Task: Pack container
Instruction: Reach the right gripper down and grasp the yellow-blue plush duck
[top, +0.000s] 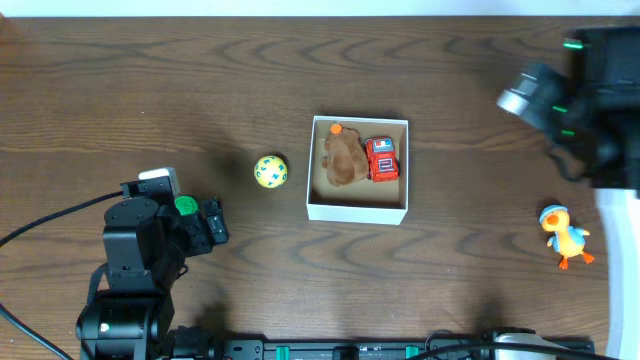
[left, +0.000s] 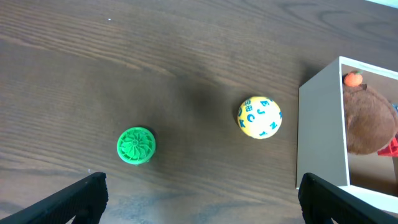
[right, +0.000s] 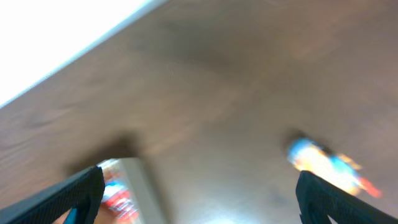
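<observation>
A: Where is the container (top: 357, 211)?
B: In the middle of the tabletop (top: 150, 80).
A: Which toy is closest?
B: The green wheel (left: 136, 145), just ahead of the left jaws. They are wide apart. The right jaws are wide too, nearer the duck (top: 566, 236).

Both grippers are matte black and blocky. The left arm (top: 135, 250) has a white cap (top: 160, 178) and a black cable (top: 45, 225) trailing off it — the right arm (top: 600, 90) bears a silver-grey cylinder (top: 520, 92) and small green lights (top: 573, 44). The fingers (left: 78, 198) are black wedges.
</observation>
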